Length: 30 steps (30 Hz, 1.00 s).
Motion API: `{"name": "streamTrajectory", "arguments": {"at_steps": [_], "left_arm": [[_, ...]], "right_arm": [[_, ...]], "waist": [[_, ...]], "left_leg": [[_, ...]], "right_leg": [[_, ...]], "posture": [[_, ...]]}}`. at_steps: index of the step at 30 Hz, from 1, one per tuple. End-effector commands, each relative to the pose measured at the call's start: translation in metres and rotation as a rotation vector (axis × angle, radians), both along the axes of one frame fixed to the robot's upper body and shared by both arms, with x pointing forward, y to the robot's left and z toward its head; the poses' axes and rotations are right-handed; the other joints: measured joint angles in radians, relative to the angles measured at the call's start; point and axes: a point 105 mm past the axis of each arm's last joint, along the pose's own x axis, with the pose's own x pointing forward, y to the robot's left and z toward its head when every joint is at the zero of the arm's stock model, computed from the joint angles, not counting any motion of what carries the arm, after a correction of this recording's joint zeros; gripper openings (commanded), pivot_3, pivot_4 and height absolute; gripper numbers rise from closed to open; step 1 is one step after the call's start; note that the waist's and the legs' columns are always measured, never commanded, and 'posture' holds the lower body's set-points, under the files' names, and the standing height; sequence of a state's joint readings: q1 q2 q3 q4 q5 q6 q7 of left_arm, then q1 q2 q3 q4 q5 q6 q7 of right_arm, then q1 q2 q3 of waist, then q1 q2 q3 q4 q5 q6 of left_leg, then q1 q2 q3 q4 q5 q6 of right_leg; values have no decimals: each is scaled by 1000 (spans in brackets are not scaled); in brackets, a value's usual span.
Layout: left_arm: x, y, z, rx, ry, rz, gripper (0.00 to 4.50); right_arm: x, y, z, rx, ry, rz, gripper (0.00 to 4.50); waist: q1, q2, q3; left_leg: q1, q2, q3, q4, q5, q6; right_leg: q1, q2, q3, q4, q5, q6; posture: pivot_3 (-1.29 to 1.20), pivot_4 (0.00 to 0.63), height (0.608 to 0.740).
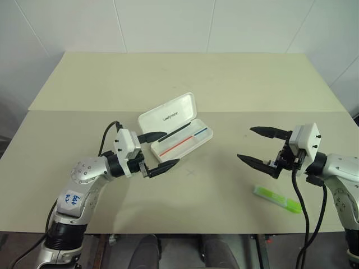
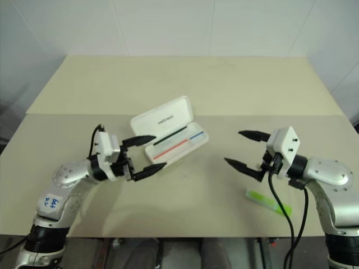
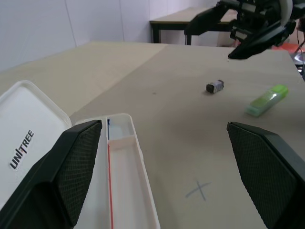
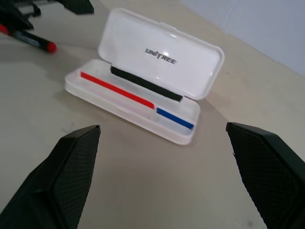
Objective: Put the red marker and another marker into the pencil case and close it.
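Observation:
The white pencil case (image 1: pixel 193 137) lies open at mid-table, its lid (image 1: pixel 167 114) tilted back and a red-and-blue line along its tray. My left gripper (image 1: pixel 172 148) hovers open at the case's near-left end, holding nothing. The right wrist view shows the red marker (image 4: pixel 33 42) lying on the table beside the case, under the left gripper. The lime-green marker (image 1: pixel 276 199) lies flat near the front right edge. My right gripper (image 1: pixel 244 143) is open and empty, above the table, behind and to the left of the green marker.
A small grey and black object (image 3: pixel 215 86) lies on the table near the green marker (image 3: pixel 267 100), below the right gripper (image 3: pixel 238 28). A pencilled cross (image 3: pixel 198 190) marks the tabletop in front of the case. A second table (image 3: pixel 190 21) stands beyond the right edge.

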<state>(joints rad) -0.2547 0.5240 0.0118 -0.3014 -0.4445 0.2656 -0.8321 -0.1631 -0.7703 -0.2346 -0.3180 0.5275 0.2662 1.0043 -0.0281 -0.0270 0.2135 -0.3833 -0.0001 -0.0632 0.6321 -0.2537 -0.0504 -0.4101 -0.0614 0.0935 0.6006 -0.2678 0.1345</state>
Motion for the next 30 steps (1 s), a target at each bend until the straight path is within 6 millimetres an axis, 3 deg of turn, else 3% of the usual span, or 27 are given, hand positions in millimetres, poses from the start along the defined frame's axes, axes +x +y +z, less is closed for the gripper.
{"name": "streamTrajectory", "arguments": {"at_steps": [1,4,7,12,30], "left_arm": [[-4,2,6,29,-31,-1,4500],[-3,7,3,58,-28,22,4500],[-4,3,0,70,-8,23,3891],[-5,2,-11,118,35,27,2196],[13,-19,-45,217,134,146,2196]], "right_arm": [[-13,11,10,5,-16,68,4466],[-16,17,4,12,3,76,4466],[-17,19,4,20,1,86,4500],[-14,26,0,47,-12,76,4500],[-13,46,1,125,-92,50,4500]], "waist": [[0,0,0],[0,0,0],[0,0,0],[-2,0,0],[0,0,0]], "left_leg": [[0,0,0,0,0,0],[0,0,0,0,0,0],[0,0,0,0,0,0],[0,0,0,0,0,0],[0,0,0,0,0,0]], "right_leg": [[0,0,0,0,-1,-1],[0,0,0,-1,-2,-4],[0,0,0,-1,-2,-4],[0,0,0,-1,-2,-4],[0,0,0,-1,-2,-3]], "posture": [[0,150,740],[0,150,740],[0,150,740],[0,150,740],[0,150,740]]}}
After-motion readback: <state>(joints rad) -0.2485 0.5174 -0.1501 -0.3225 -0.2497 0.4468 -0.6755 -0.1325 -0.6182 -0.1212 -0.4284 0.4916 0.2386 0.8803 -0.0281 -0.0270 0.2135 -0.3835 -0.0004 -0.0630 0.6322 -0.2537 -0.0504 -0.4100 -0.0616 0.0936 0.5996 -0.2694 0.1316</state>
